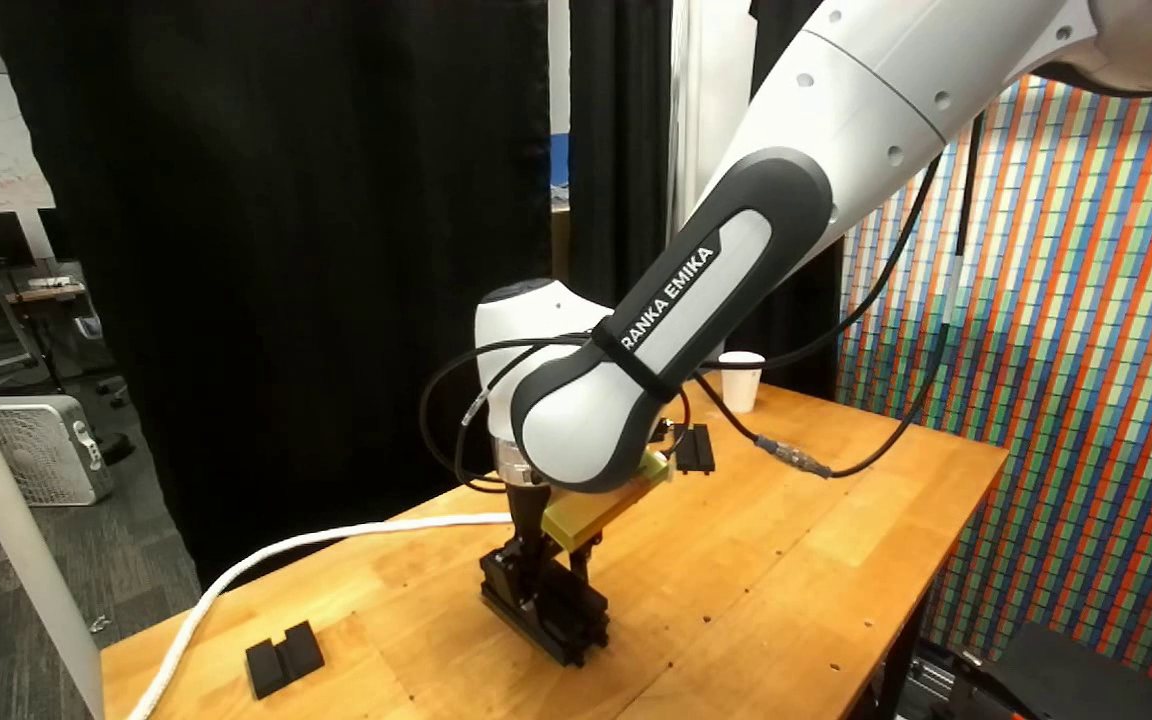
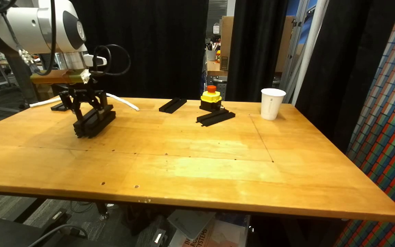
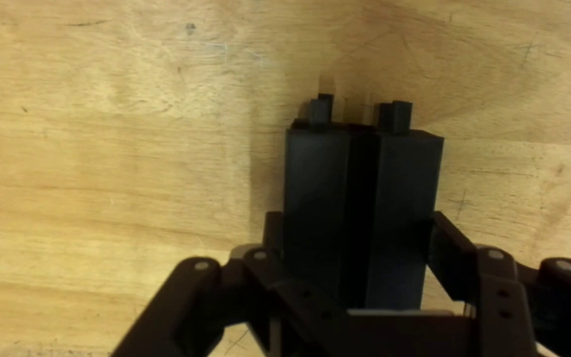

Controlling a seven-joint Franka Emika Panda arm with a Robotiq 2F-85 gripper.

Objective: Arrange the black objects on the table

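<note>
Fingers (image 3: 456, 258) partly spread, clamped on both sides of a grooved black bar (image 3: 389, 208), contact with table (image 2: 197, 178) unclear.

I note through my cameras: tall black fabric curtains (image 1: 286, 250), a wall covering of small multicoloured rectangles (image 1: 1086, 320), a white box fan (image 1: 36, 450) on grey carpet (image 1: 128, 545).

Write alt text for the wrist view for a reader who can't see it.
A dark claw grips a grooved black bar, a jaw against each side; the groove runs up the picture and small tabs jut from the bar's upper end. The scratched light-wood tabletop fills the background.
</note>
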